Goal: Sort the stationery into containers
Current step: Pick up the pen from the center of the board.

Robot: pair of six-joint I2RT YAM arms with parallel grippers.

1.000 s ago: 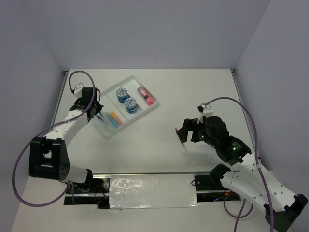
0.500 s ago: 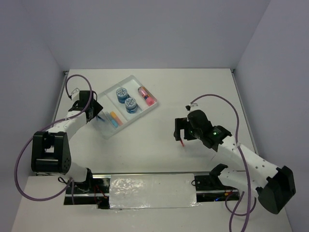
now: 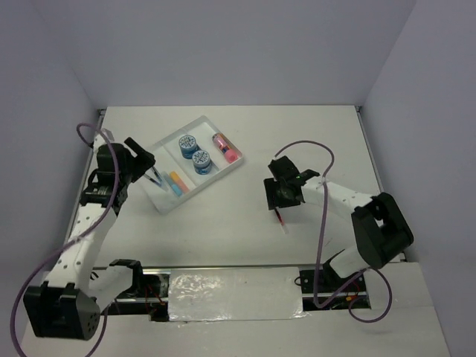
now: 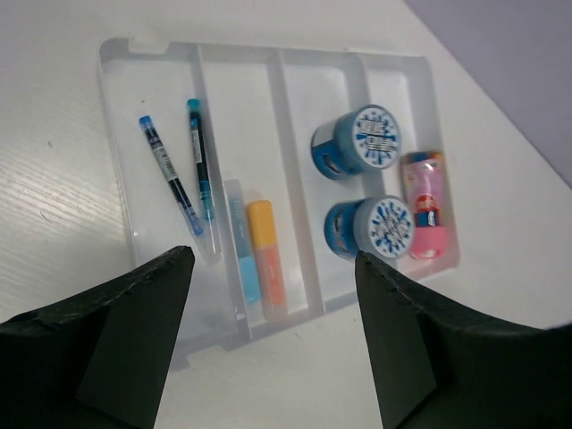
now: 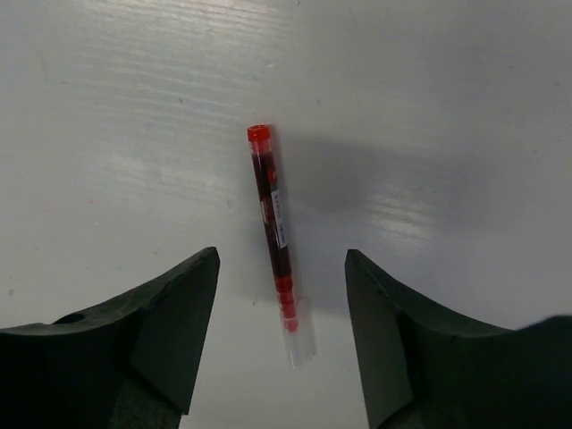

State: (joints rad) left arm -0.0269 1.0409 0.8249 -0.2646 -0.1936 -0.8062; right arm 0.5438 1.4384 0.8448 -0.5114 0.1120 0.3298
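The tray (image 4: pixel 241 116) lies on the far left part of the table (image 3: pixel 320 141), and nearly all the stationery is already in it; two blue pens (image 4: pixel 170 174) in the leftmost compartment, the light-blue marker (image 4: pixel 241 241) and the orange marker (image 4: pixel 265 250) side by side in the next, the two blue tubs (image 4: pixel 357 143) in the third, and the pink tube (image 4: pixel 427 214) in the last one. We judge that only the red pen (image 5: pixel 277 241) is not yet sorted; it lies flat on the bare table, well apart from the tray, to the right and nearer.

The left gripper (image 3: pixel 149 165) hangs just beside the left end of the tray with its jaws wide apart, and it has nothing in them. The right gripper (image 3: pixel 281 202) is over the red pen; its jaws stand open on both sides of the pen, touch it on neither side, and hold nothing.

What could go wrong from here, in our opinion: the pen is thin, round and lying flat, so jaws that close too high would meet over it, and jaws that come too low would press on the table; if one finger arrives first, the pen could roll away. The pen also lies a little tilted between the jaws, so a grip near one end could let it swing. Later, the left arm beside the tray could block the way.
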